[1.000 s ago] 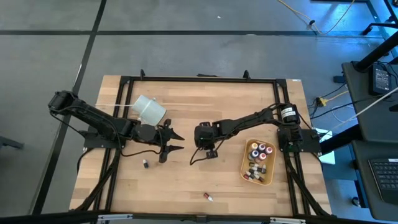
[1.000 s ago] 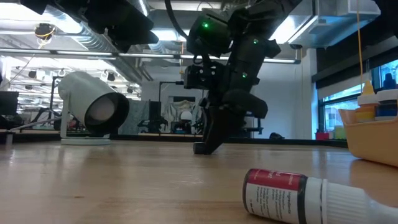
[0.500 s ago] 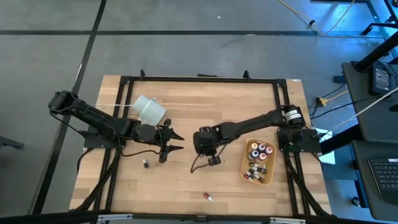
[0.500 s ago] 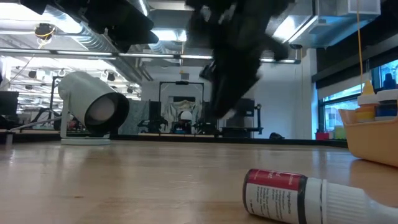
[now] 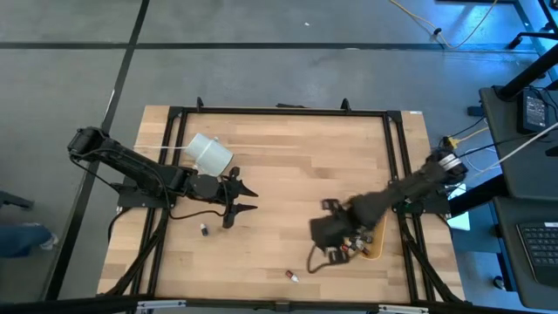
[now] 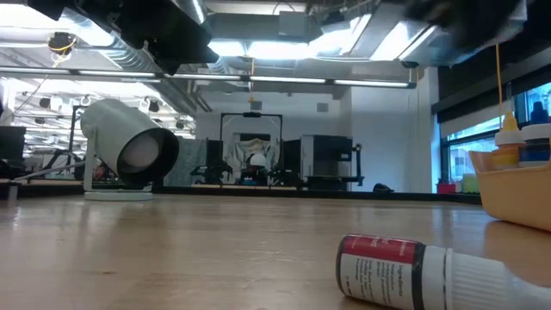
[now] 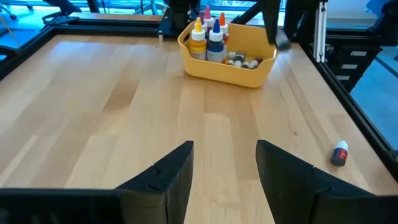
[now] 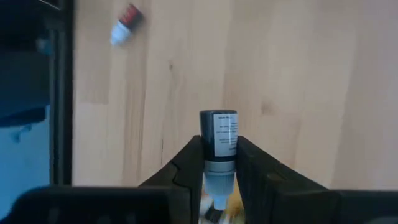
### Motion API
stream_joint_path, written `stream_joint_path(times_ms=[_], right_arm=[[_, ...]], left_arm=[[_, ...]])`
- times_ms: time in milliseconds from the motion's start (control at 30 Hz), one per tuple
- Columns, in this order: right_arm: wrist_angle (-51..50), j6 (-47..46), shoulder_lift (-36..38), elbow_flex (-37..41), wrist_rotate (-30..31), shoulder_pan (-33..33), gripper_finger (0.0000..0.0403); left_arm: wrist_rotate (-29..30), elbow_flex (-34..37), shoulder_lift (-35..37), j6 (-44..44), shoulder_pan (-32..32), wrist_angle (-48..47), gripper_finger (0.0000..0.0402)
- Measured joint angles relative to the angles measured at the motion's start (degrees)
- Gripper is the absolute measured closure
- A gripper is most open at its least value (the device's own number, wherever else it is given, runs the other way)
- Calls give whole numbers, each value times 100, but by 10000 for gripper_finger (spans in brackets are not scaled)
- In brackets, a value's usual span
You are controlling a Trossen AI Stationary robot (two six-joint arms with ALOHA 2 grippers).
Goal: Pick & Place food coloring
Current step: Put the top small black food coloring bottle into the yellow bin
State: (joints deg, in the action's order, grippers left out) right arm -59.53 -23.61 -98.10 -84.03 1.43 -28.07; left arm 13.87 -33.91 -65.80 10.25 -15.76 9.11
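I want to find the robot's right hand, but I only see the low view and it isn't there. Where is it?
Observer: The right hand hangs just beside the yellow tray, on the side toward the table's middle.
Operator: Is it holding anything?
Observer: Yes, a little bottle is pinched between its fingers.
Operator: What about the other hand?
Observer: The left hand is open and holds nothing, waiting near the white cup.
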Motion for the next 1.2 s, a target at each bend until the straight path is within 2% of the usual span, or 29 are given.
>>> stream_joint_path(times_ms=[167, 433, 600, 767, 1033, 1200], right_arm=[[-648, -1681, 381, 159, 731, -821, 321], [-39, -3687, 1215, 1769, 953, -1633, 321], [718, -4066, 1410, 2645, 771, -1895, 321], [892, -4091, 1422, 3143, 752, -1946, 321], [1748, -4183, 1422, 3559, 727, -1946, 321], [1776, -4184, 1420, 3578, 642, -1944, 321]], left_arm=[[0, 0, 0, 4, -1, 1, 229], [0, 0, 0, 40, -1, 4, 233], [0, 0, 0, 258, -1, 4, 230], [0, 0, 0, 262, -1, 10, 229], [0, 0, 0, 264, 1, 8, 231], [0, 0, 0, 264, -1, 8, 229]])
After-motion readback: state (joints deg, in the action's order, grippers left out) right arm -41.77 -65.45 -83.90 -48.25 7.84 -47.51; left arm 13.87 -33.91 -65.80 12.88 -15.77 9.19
